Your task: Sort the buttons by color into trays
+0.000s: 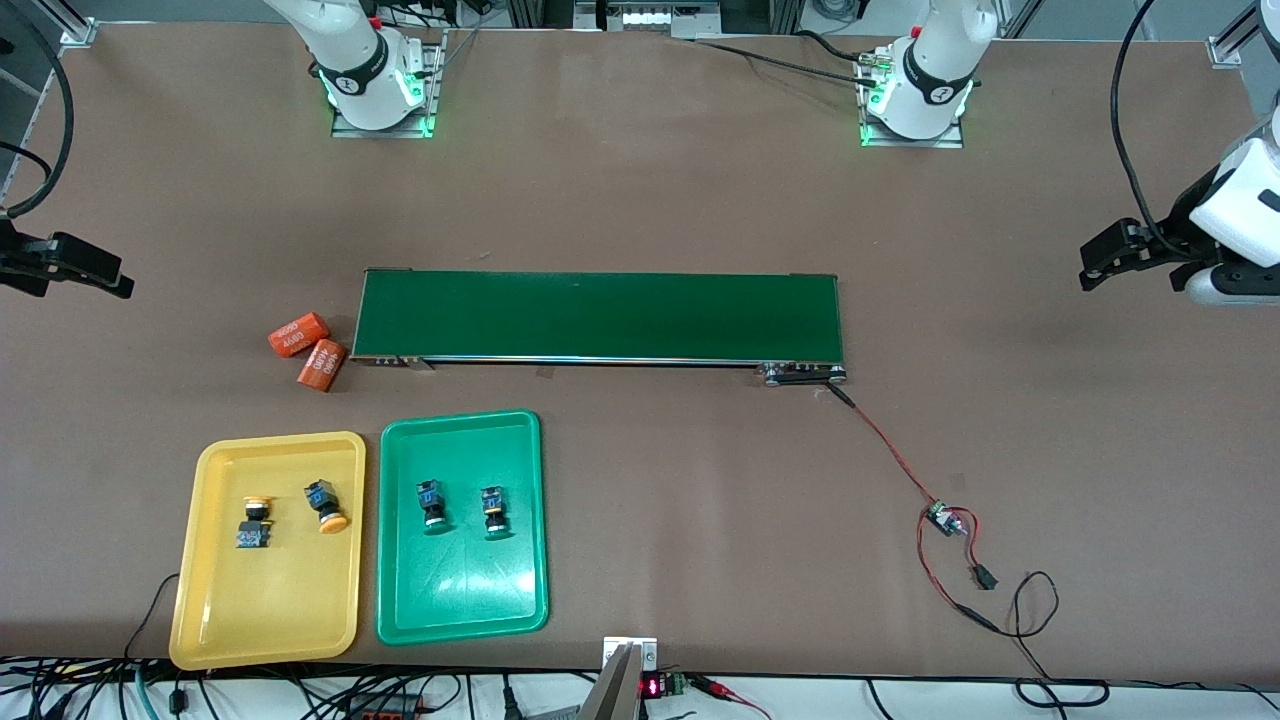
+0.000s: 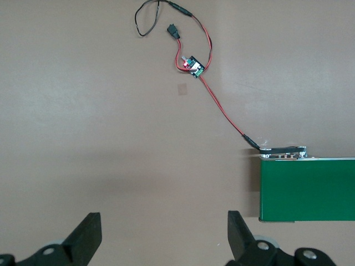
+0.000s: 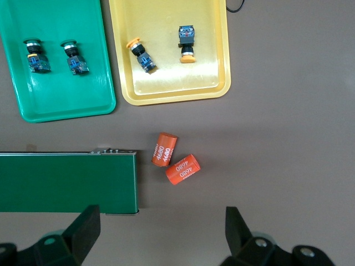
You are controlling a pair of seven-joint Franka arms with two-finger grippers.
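Observation:
Two yellow-capped buttons (image 1: 254, 520) (image 1: 327, 505) lie in the yellow tray (image 1: 260, 600). Two green-capped buttons (image 1: 432, 502) (image 1: 493, 510) lie in the green tray (image 1: 460, 590) beside it. The right wrist view shows the same: yellow tray (image 3: 166, 91) with its buttons (image 3: 141, 54) (image 3: 187, 41), green tray (image 3: 61, 100) with its buttons (image 3: 36, 55) (image 3: 75, 58). My right gripper (image 1: 110, 280) (image 3: 163, 233) hangs open and empty over bare table at the right arm's end. My left gripper (image 1: 1095, 270) (image 2: 165, 238) hangs open and empty over bare table at the left arm's end.
A long dark-green conveyor belt (image 1: 600, 315) (image 2: 308, 188) lies across the table's middle. Two orange cylinders (image 1: 299, 334) (image 1: 321, 365) lie at its end toward the right arm. A small circuit board (image 1: 943, 520) (image 2: 192, 65) with red and black wires runs from its other end.

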